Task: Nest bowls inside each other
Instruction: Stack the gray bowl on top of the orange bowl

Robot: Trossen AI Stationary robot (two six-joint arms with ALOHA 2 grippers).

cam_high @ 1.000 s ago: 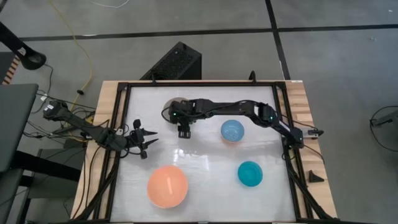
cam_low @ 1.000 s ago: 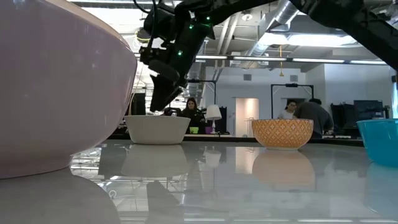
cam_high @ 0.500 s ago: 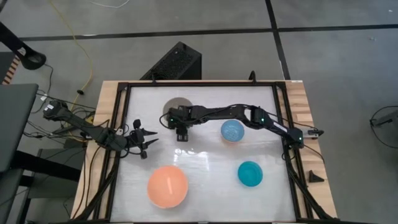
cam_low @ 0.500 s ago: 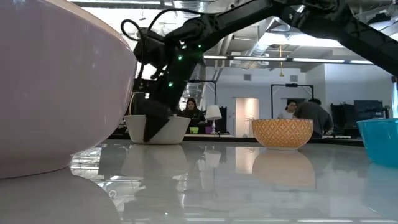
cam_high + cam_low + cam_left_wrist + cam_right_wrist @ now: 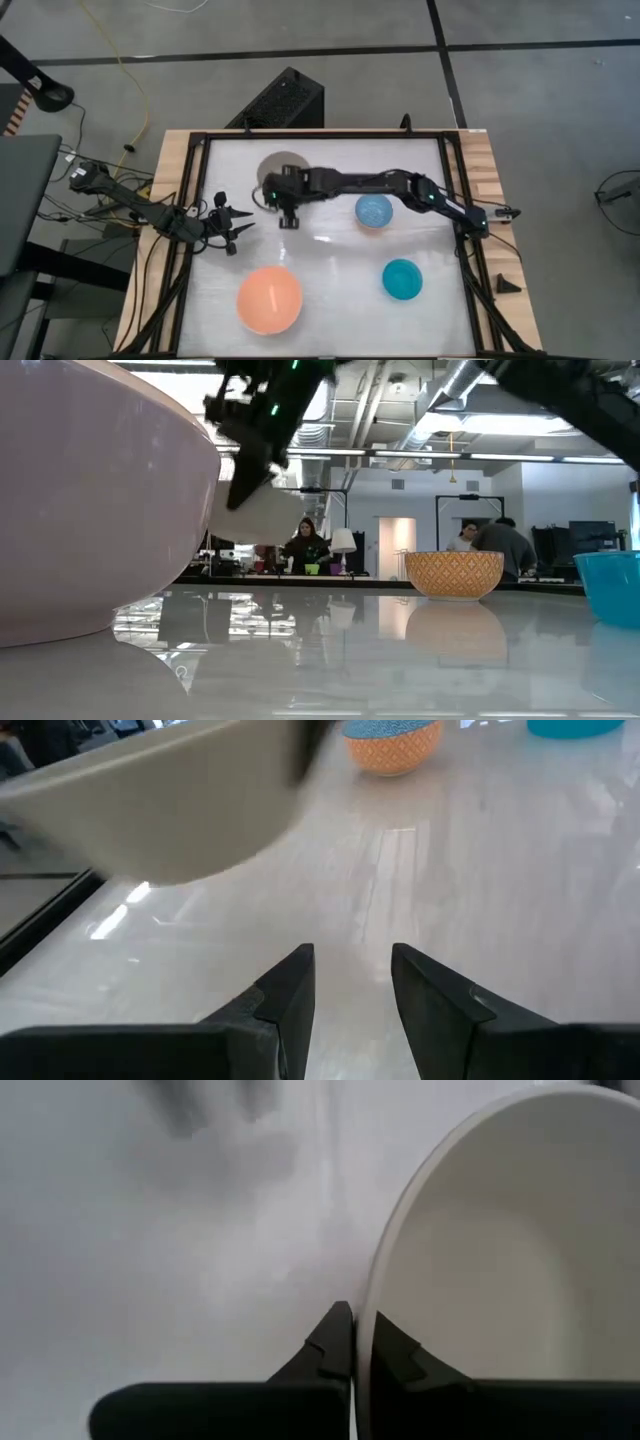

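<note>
We see the grey-beige bowl [image 5: 284, 166] in the upper middle of the high view, pinched at its rim by the right gripper [image 5: 288, 218], whose fingers [image 5: 335, 1342] are closed narrowly on the rim wall in the right wrist view, one inside and one outside. In the low view the same bowl [image 5: 265, 516] hangs tilted in the upper left of the frame, lifted clear of the worktop [image 5: 400, 650], and it fills the upper left of the left wrist view as well. To its right in the high view sits the light blue bowl [image 5: 373, 211], which the low view shows with an orange patterned outside [image 5: 454, 573]. Lower right of that lies the teal bowl [image 5: 402, 279], and at lower centre left the salmon-pink bowl [image 5: 269, 299], whose side looms at the left edge of the low view [image 5: 90, 510]. All three stand well apart from one another on the glossy white worktop. The left gripper [image 5: 232, 229] waits near the left edge of the worktop, left of the lifted bowl, with its fingers [image 5: 290, 995] parted around nothing. Beyond the worktop, in the low view, people [image 5: 305, 545] sit and stand in the room behind.
</note>
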